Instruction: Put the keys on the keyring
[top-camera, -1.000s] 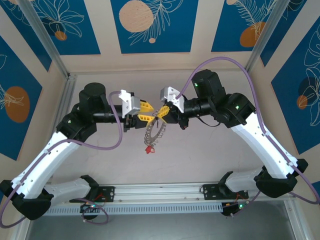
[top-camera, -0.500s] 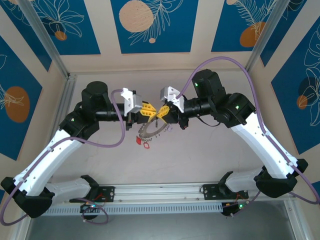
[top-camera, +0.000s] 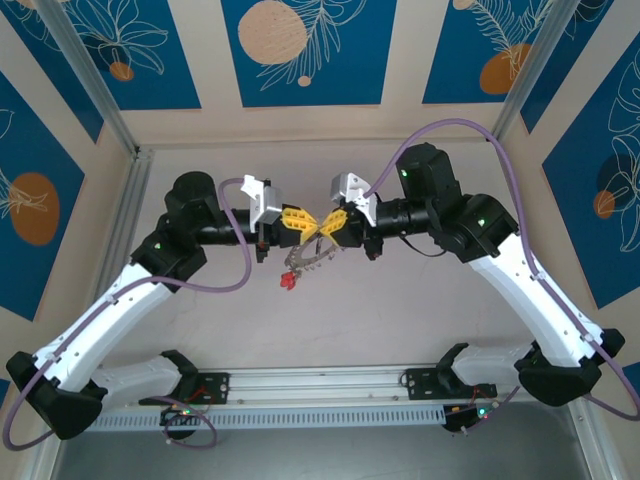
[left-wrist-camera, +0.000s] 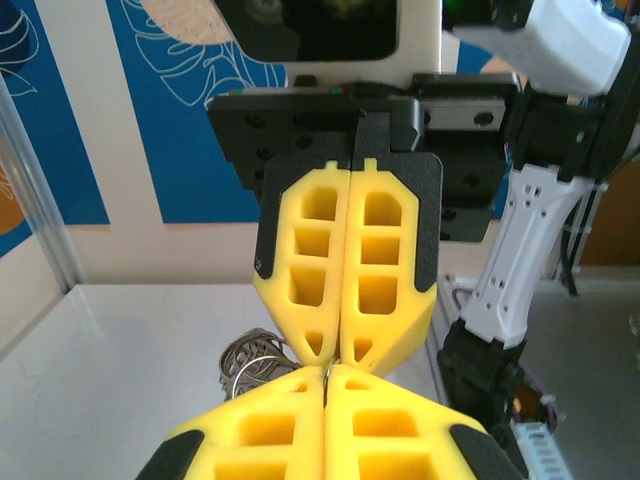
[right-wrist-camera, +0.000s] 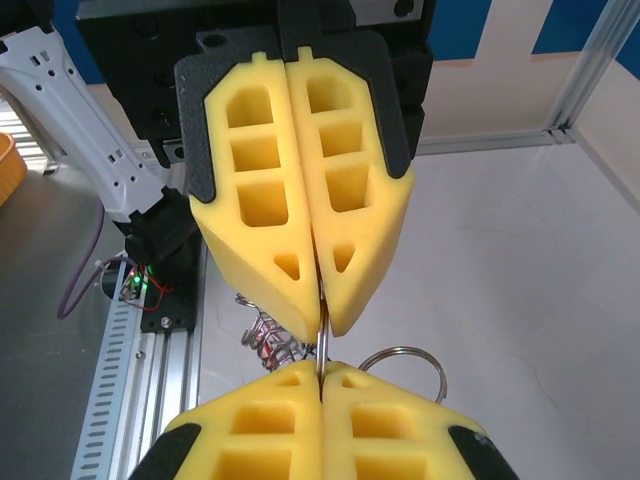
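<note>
My two grippers meet tip to tip above the middle of the table. The left gripper (top-camera: 296, 220) (left-wrist-camera: 325, 371) and the right gripper (top-camera: 331, 222) (right-wrist-camera: 320, 370) are both shut, and a thin metal edge of the keyring (right-wrist-camera: 322, 336) is pinched between them. An arc of that keyring (right-wrist-camera: 401, 349) sticks out to one side of my right fingers. The keys (top-camera: 306, 259) (left-wrist-camera: 249, 359) (right-wrist-camera: 271, 341) hang in a silvery bunch just under the fingertips, with the red piece (top-camera: 288, 282) lowest. The yellow pads hide where the bunch joins the ring.
The bare white table (top-camera: 400, 310) lies under the grippers. An aluminium rail (top-camera: 320, 385) runs along its near edge between the arm bases. Frame posts and blue patterned panels (top-camera: 300, 50) close off the back and sides.
The key bunch hung long and straight a second ago. It swung left and is now drawn up short under the fingertips. Both grippers shifted slightly right; the left one closed and the right one stayed shut.
</note>
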